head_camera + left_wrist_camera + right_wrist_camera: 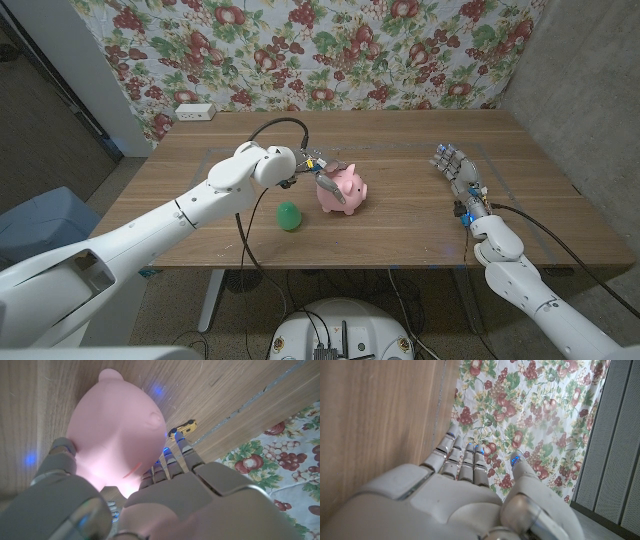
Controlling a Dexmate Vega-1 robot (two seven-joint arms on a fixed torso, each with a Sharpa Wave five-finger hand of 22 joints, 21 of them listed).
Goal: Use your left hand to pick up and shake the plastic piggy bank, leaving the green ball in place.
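Pig (343, 189) sits near the middle of the table (420, 225), snout toward the right, and my left hand (318, 172) is on it from its left and far side. At the wrist I see my fingers (176, 457) along one flank and my thumb side on the other, still open round the body, so I judge I have no grasp yet, and the pig still rests on the wood. The ball (289, 215) lies just beside, near-left of the pig and below my forearm. To do this well, I would close firmly across the round body before lifting, since smooth plastic may slip, then rise straight up and clear of the ball before shaking. I would keep the shakes short and hold my elbow high so the arm does not brush the ball. My right hand (457, 169) waits well apart at the right, fingers loosely spread, holding nothing.
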